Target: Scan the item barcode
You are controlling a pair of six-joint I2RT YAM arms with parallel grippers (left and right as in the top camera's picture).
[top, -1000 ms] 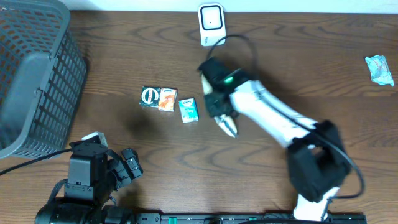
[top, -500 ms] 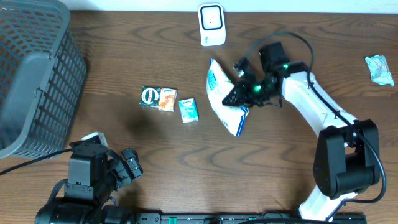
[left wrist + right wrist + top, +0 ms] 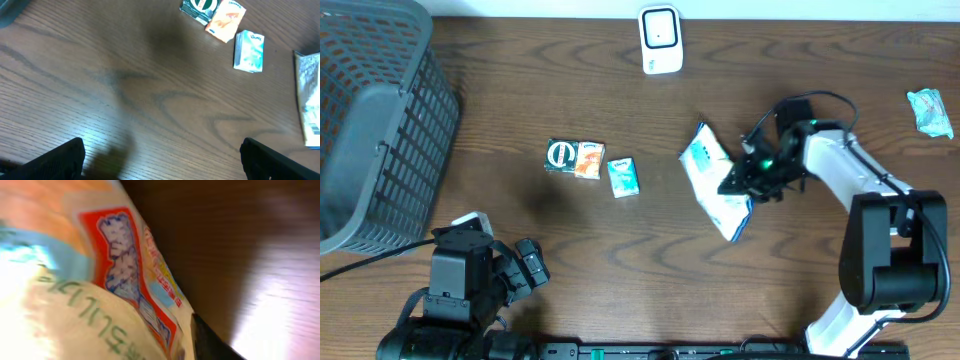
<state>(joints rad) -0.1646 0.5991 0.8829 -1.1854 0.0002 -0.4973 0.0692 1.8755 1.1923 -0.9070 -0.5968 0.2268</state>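
Pouch (image 3: 710, 175): looks soft, light, crinkly; pinch edge seam. Right hand (image 3: 738, 185) at pouch edge, grip unclear; left hand (image 3: 160, 157) released.

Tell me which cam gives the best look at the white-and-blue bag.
Overhead: the whole bag is in frame, with a clear outline. The left wrist view catches only a strip of it at the right border. The right wrist view is too close: blurred print fills most of the picture.
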